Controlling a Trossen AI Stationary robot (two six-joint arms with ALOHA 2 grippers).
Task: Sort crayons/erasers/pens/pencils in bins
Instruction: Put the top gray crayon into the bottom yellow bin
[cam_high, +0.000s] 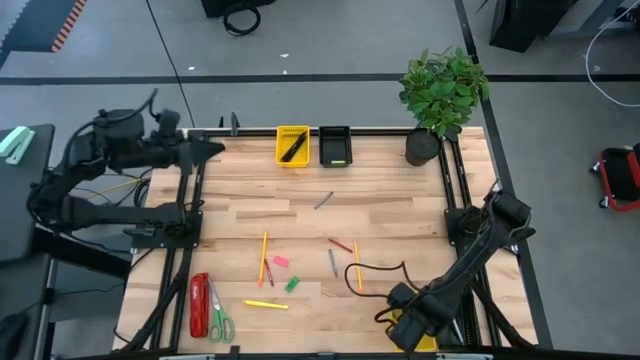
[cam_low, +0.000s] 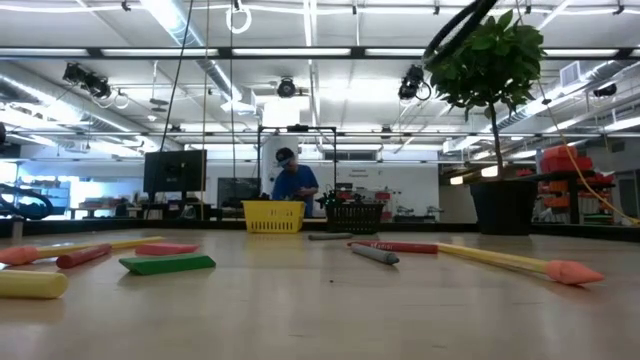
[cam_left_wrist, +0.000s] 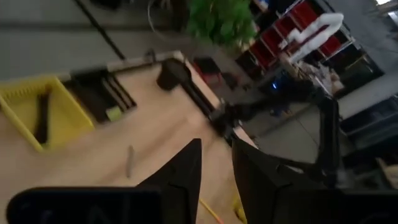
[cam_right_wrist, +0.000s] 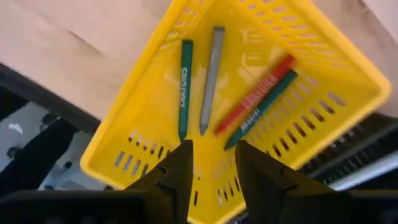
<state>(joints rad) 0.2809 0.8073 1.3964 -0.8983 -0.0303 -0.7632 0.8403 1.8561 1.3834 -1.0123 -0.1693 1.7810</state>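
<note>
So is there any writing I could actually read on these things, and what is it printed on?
"CRAYONS", or close to it: white print along the green crayon in the yellow bin under the right gripper.
White print on the red crayon: blurred, unreadable.
White print on the second green crayon beside it: blurred, unreadable.
No other text can be made out on the table or in the room behind it.

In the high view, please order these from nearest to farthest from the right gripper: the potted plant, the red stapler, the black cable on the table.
From the right gripper:
1. Black cable, just beside it, near edge.
2. Red stapler, near edge, left side.
3. Potted plant, far right corner.
</note>
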